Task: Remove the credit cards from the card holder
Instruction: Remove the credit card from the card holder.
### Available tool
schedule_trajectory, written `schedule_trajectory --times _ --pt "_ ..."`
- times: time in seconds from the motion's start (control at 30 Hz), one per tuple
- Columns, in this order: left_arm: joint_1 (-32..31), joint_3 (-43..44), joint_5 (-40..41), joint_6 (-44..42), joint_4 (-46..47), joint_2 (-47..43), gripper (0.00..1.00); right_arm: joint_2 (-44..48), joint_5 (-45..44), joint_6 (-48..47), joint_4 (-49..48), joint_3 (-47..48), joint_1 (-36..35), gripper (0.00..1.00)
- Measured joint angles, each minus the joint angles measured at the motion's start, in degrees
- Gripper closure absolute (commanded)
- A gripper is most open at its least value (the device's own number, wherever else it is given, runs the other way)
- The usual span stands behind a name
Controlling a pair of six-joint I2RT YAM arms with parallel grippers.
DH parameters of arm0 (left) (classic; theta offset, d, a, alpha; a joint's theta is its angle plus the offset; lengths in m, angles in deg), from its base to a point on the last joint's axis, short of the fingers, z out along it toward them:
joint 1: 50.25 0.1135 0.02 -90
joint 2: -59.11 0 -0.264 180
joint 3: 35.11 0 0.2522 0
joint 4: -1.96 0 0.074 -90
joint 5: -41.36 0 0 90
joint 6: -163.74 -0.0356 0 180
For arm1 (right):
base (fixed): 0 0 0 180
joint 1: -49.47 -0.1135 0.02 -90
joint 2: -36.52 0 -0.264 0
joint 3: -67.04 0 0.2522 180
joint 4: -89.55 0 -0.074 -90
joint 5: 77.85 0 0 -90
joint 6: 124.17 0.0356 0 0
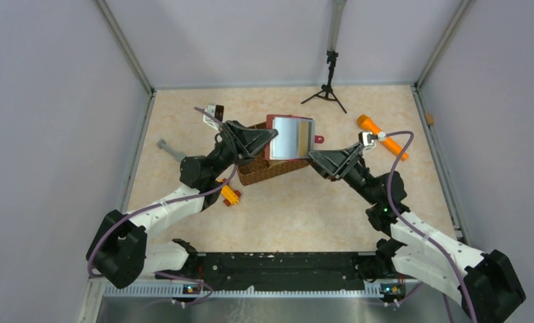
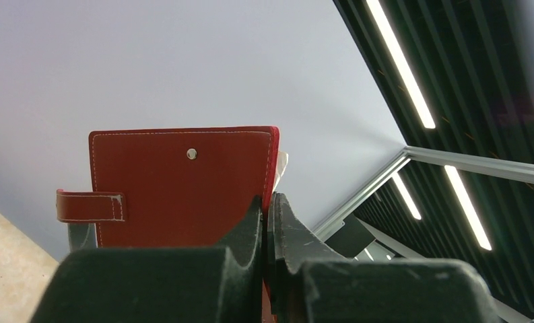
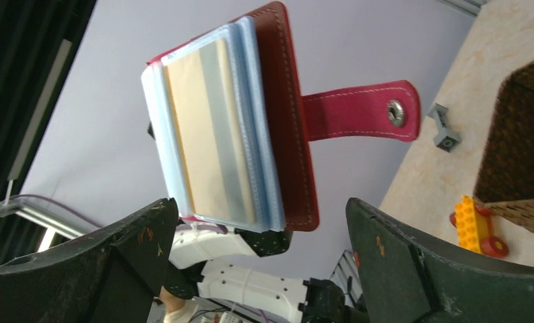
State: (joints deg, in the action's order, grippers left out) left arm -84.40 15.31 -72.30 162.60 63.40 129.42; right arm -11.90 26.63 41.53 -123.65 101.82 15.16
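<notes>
Left gripper (image 1: 271,135) is clamped tight on the red cover edge of the card holder (image 1: 289,138), holding it lifted above the wicker basket (image 1: 260,173) with the pockets facing up. Right gripper (image 1: 313,156) has its jaws spread wide and the holder sits between its fingers, clear of both. Tan-gold card (image 3: 207,128) sits in the front clear pocket. Strap tab (image 3: 358,111) is unsnapped and sticks out. Toy car (image 1: 230,196) is on the table beside the basket.

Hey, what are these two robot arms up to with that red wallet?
The left gripper is clamped on one edge of the red wallet, holding it open in the air by a wicker basket. The right gripper hangs wide open close by, holding nothing. A tan card sits in a pale blue pocket, not yet pulled out.
</notes>
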Motion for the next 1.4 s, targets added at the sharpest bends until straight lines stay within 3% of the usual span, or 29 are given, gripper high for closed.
schedule_trajectory --times 0.17,0.33,0.5,0.63,0.8,0.93,1.03,1.13,1.27,1.4 --pt "-0.57 -0.02 0.66 -0.04 1.03 0.59 1.00 -1.79 0.20 3.98 -8.57 -0.52 0.00 0.07" --pt "-0.68 -0.02 1.07 -0.04 2.01 0.85 1.00 -1.53 0.02 5.55 -11.08 -0.52 0.00 0.35" --pt "-0.74 -0.50 1.70 -0.37 2.84 0.85 1.00 2.67 -2.25 3.69 -6.88 -0.33 0.00 0.59" --pt "-0.79 -1.01 1.81 -0.46 2.91 1.09 1.00 4.83 -3.10 0.98 -2.67 1.27 0.00 0.92" --pt "-0.68 -1.33 2.19 -0.76 3.61 1.46 0.97 4.66 -2.78 -2.32 2.08 4.13 0.07 0.96" --pt "0.96 -3.15 1.77 -3.30 -0.63 0.11 0.82 5.86 -2.93 -6.08 8.90 5.40 0.07 1.00" --pt "2.67 -3.67 0.79 -8.15 -11.28 -3.26 0.60 6.43 -3.48 -9.94 15.89 7.43 0.07 1.00" --pt "3.21 -1.57 1.36 -17.03 -30.36 -8.28 0.47 6.34 -4.11 -14.19 23.02 10.34 0.07 1.00" --pt "3.21 5.44 4.72 -28.70 -53.24 -11.37 0.43 4.70 -4.70 -19.91 30.18 14.14 0.07 1.00" --pt "3.21 8.41 6.88 -35.17 -64.35 -12.94 0.44 1.31 -5.38 -24.83 34.73 16.96 0.07 1.00"
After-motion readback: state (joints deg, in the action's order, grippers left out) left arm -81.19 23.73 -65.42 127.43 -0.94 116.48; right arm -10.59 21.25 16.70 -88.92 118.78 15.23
